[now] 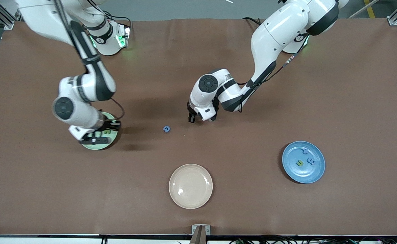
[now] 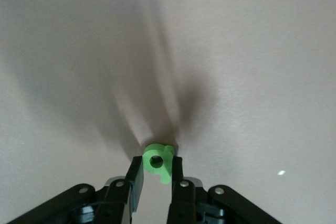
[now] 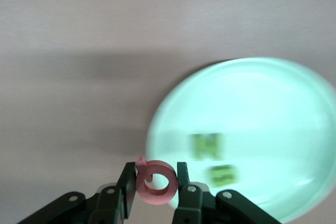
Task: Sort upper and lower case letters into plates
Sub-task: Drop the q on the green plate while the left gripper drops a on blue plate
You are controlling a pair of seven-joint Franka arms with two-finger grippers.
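Risks first. We find the right gripper pinching the pink Q by its outer edges only, w/ the pale green plate off to one side in the right wrist view. We judge a release from this spot could land the Q on the rim or on bare table. The left gripper is clamped on the green q w/ the top of the letter proud of the fingertips; we think it could twist or slip out during a long carry. The blue plate sits lower right in the front view, well apart from that gripper.

Containers:
- Pale green plate, left-centre of the front view, partly under the right arm: two green letters in it, too blurred to read.
- Blue plate: three letters, two blue and one green, shapes too small to confirm.
- Cream plate, lower centre: nothing in it.

Blue G lies on the table mid-frame, between the grippers, not yet sorted.
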